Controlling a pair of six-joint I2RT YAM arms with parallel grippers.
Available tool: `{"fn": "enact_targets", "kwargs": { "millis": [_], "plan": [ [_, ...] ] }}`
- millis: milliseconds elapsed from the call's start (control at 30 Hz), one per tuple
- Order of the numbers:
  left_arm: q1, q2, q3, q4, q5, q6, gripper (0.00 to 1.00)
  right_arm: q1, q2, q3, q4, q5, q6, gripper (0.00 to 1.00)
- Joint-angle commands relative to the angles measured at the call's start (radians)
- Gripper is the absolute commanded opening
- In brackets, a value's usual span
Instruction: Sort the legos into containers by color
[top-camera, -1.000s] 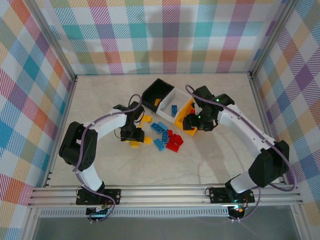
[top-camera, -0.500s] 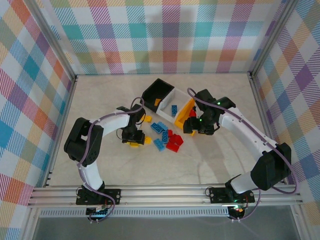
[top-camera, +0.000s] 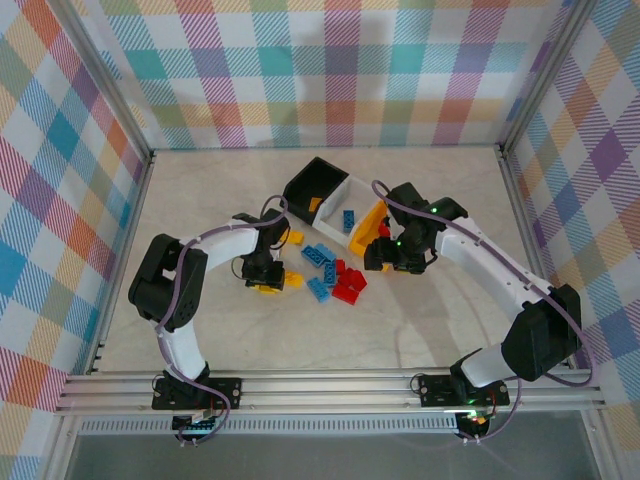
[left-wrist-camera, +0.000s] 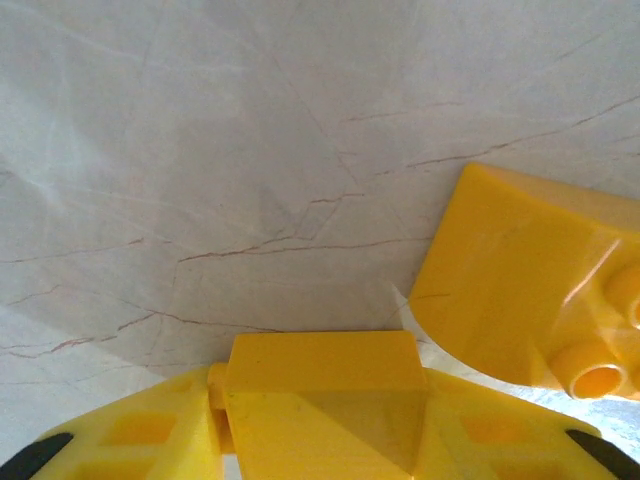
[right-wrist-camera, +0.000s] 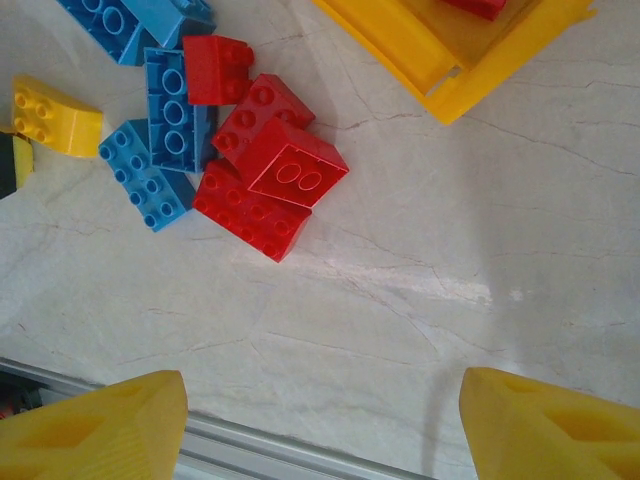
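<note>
On the left gripper (left-wrist-camera: 320, 385), the fingers (left-wrist-camera: 130, 430), about half open, seemed to pinch a yellow brick (left-wrist-camera: 320, 360) at 6 o'clock, low over the table (left-wrist-camera: 200, 150). Its long side ran 9 to 3 o'clock. A thin pinch on the ends could let it slip. The right gripper (right-wrist-camera: 325, 410) was spread wide, empty.

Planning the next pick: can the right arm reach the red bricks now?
Probably yes. The right gripper is open and empty; the red bricks lie uncovered on the table just ahead, blue bricks touching one side.
</note>
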Motion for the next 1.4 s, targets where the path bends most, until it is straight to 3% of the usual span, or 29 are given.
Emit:
{"fn": "enact_targets", "kwargs": {
  "millis": [0, 267, 833, 1067, 1367],
  "plan": [
    [0.037, -0.022, 0.012, -0.024, -0.020, 0.012, 0.39, 0.014, -0.007, -0.007, 0.003, -0.020, 0.020, 0.73],
    [0.095, -0.034, 0.296, -0.136, 0.002, 0.016, 0.40, 0.020, 0.024, -0.026, 0.024, -0.043, 0.019, 0.73],
    [0.093, 0.602, 1.281, -0.206, 0.154, -0.107, 0.42, 0.027, 0.083, 0.024, -0.013, -0.042, -0.030, 0.73],
    [0.093, 0.675, 1.363, -0.170, 0.204, -0.149, 0.56, 0.029, 0.092, 0.014, -0.014, -0.042, -0.040, 0.73],
    [0.072, 0.573, 1.294, -0.217, 0.179, -0.106, 0.60, 0.039, 0.103, 0.000, -0.005, -0.051, -0.048, 0.74]
  ]
}}
